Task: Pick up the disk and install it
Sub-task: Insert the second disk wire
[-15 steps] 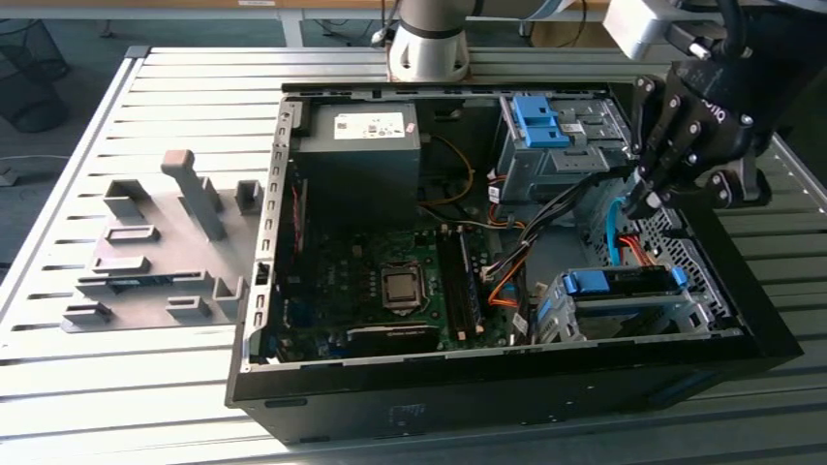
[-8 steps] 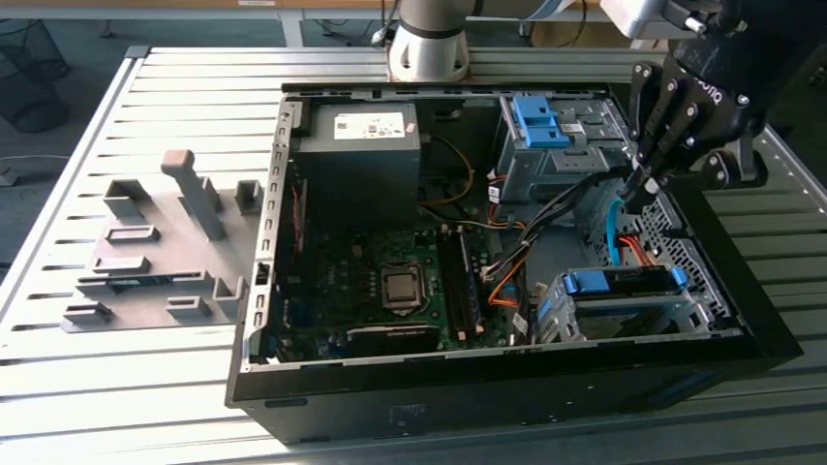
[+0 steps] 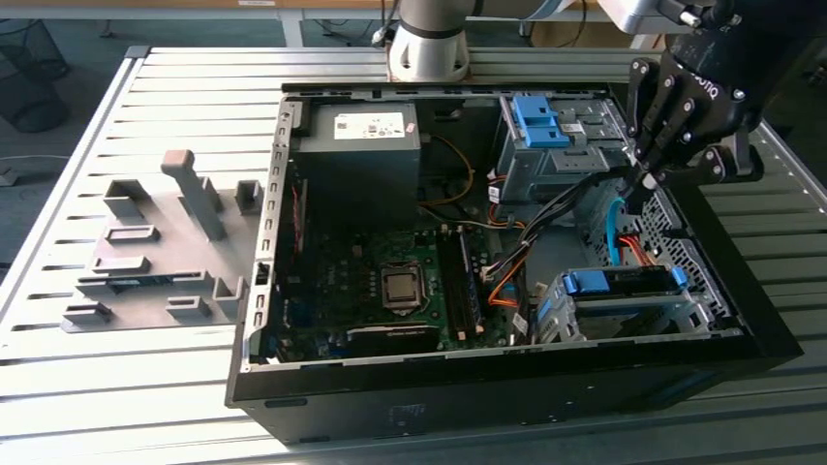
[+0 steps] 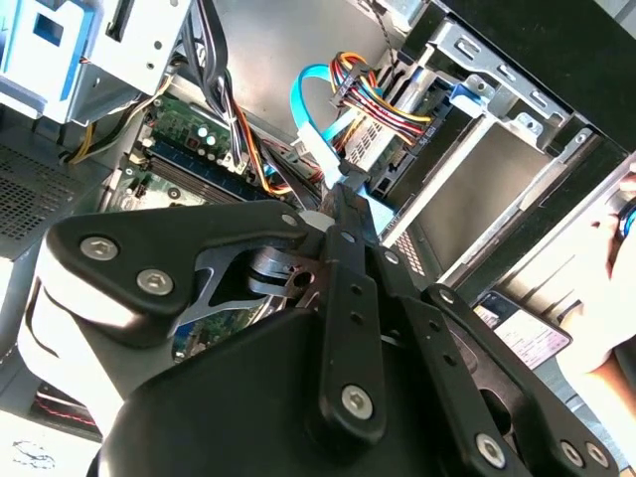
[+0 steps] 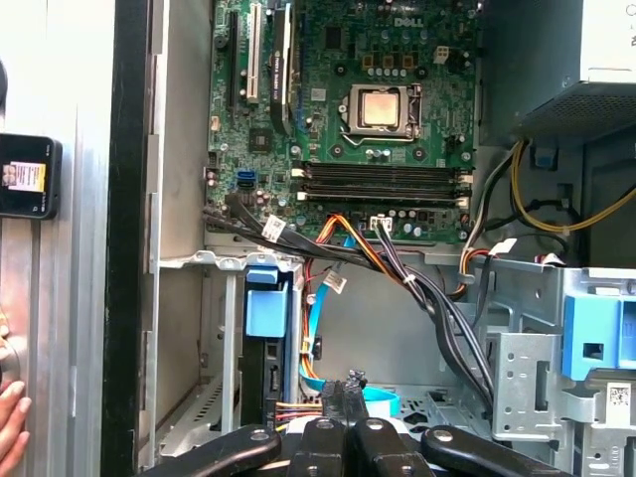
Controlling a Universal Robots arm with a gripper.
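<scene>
The disk (image 3: 621, 283) sits inside the silver drive cage (image 3: 568, 312) at the case's front corner, on the exterior view's right, with its blue carrier end facing up. Coloured power wires and a light-blue data cable (image 4: 308, 109) run to the disk (image 4: 393, 144); in the first wrist view its dark edge (image 5: 263, 373) lies under the blue tab. My gripper (image 3: 642, 177) hangs inside the case just behind that cage, fingers together. In both wrist views its tips (image 4: 336, 187) (image 5: 346, 383) rest by the blue cable; whether they pinch it I cannot tell.
The open computer case holds a motherboard (image 3: 387, 281), a grey power supply (image 3: 355, 155) and a second cage with a blue latch (image 3: 536, 121). A grey fixture plate (image 3: 155, 252) lies on the slatted table. A person's hand (image 5: 10, 422) rests outside the case wall.
</scene>
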